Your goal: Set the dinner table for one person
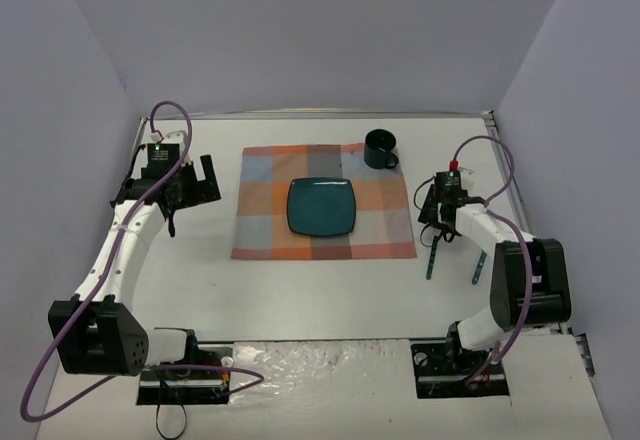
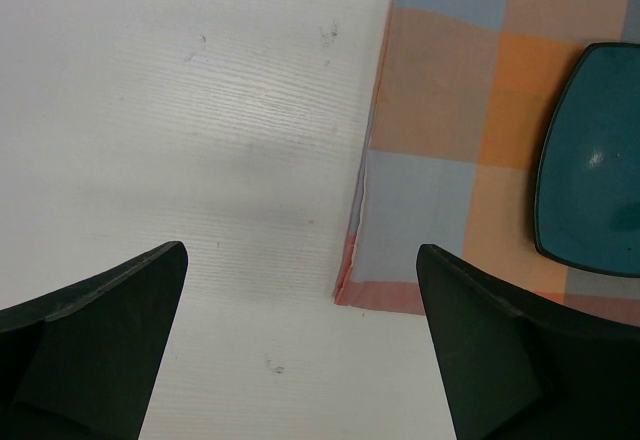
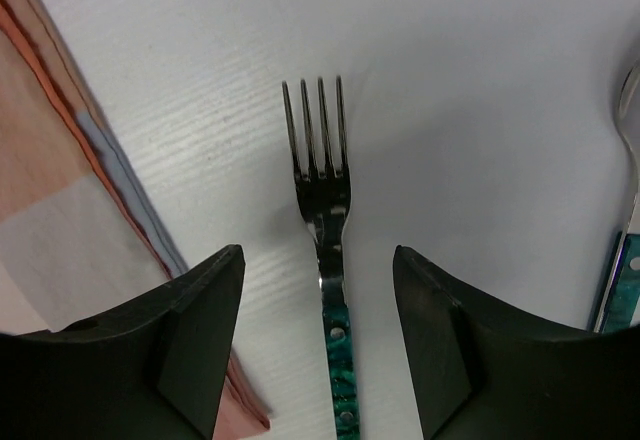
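Right jaws are wide apart either side of the fork (image 3: 323, 210), which lies flat on the tabletop (image 3: 480, 70) filling the frame, so closing might just skid it toward the placemat (image 3: 50, 200) at left.

The table (image 1: 320, 290) is a large flat white rectangle, plain and matte, and it lies level. From near, its surface shows a fine grain of thin lines and a few small dark specks. Most of it is bare. In the middle it carries a plaid placemat (image 1: 265, 200) with a square teal plate (image 1: 322, 206) on it. A dark mug (image 1: 380, 148) stands at the mat's far right corner. A fork (image 1: 432, 258) and a second utensil (image 1: 477, 265) lie on the bare white, right of the mat.
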